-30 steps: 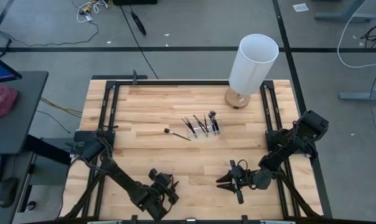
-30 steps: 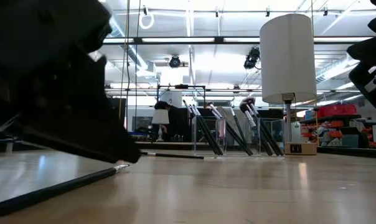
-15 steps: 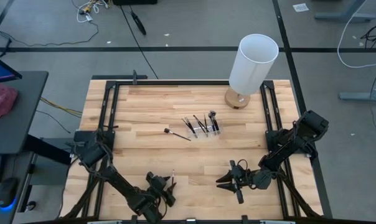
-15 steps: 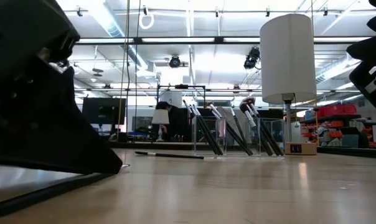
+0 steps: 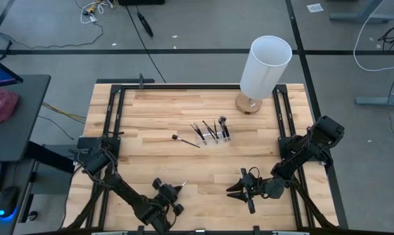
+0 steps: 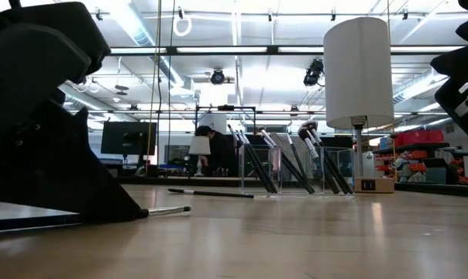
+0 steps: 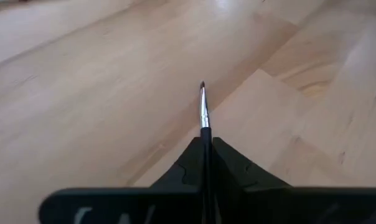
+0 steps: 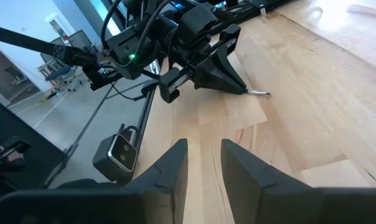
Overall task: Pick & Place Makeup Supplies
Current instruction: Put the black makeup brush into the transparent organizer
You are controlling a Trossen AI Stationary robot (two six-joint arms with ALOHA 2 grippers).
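Pale wooden tabletop (image 5: 158,117) carries a thin dark-handled makeup brush with a silver ferrule (image 7: 204,115), pinched between the pressed-together fingers of the left tool (image 5: 173,193), its tip jutting just ahead of them, low over the near edge. Well beyond stand more dark brushes (image 5: 210,129) in a clear plastic holder (image 6: 296,172). The right tool (image 8: 203,163), beside the left, holds nothing, fingers slightly spread.

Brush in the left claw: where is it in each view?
High: brush at the left claw, near table edge.
Low: pale tip sticks out of the dark claw at left.
Left wrist: centre, clamped between the fingers, tip forward.
Right wrist: tip pokes from the far claw.
Shared landmark: the left claw itself.
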